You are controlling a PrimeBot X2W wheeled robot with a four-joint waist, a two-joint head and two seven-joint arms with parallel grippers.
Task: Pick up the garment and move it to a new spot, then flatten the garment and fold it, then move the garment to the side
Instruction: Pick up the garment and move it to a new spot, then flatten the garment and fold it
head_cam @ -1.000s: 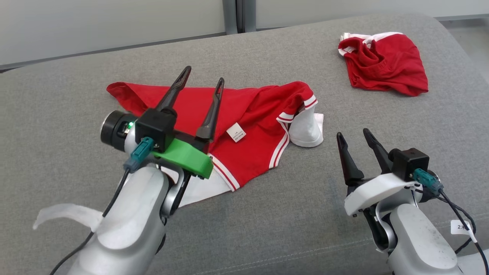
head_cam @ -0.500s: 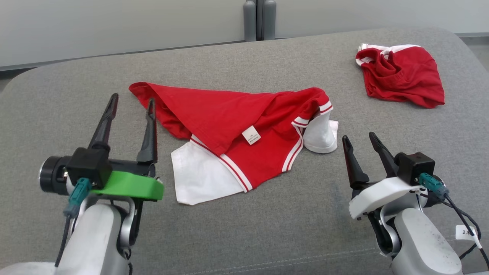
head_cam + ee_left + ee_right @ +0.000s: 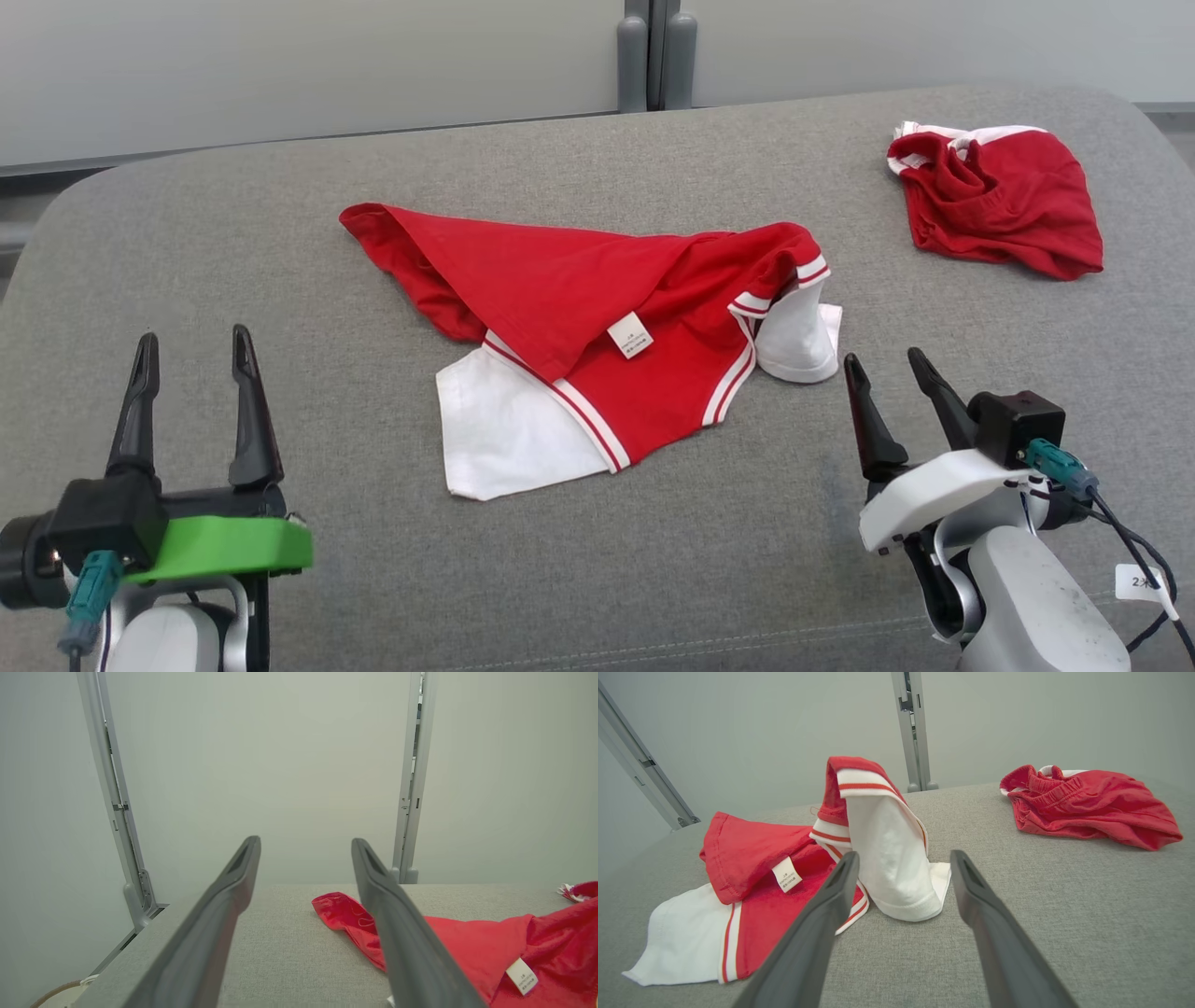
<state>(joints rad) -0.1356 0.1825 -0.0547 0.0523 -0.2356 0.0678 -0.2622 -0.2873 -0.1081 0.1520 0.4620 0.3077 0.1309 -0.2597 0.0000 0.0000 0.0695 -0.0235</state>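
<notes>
The garment (image 3: pixel 597 327) is a red shirt with white panels and striped trim. It lies crumpled in the middle of the grey padded surface (image 3: pixel 653 560), with a white label showing. My left gripper (image 3: pixel 193 336) stands open near the front left, well clear of the garment, and nothing is between its fingers. My right gripper (image 3: pixel 882 357) is open just right of the white sleeve, not touching it. In the left wrist view the open left gripper (image 3: pixel 306 841) has the garment (image 3: pixel 467 942) to its right. In the right wrist view the open right gripper (image 3: pixel 904 855) points at the garment's upright white sleeve (image 3: pixel 887 858).
A second red garment (image 3: pixel 999 201) lies bunched at the far right of the surface, and is in the right wrist view too (image 3: pixel 1092 802). A pale wall with a grey post (image 3: pixel 653 56) stands behind the far edge. The surface's rounded left corner (image 3: pixel 56 215) drops away.
My left gripper has drawn back from over the garment to the front left, staying open. The garment lies where it was. The head camera has shifted. The right gripper has barely moved.
</notes>
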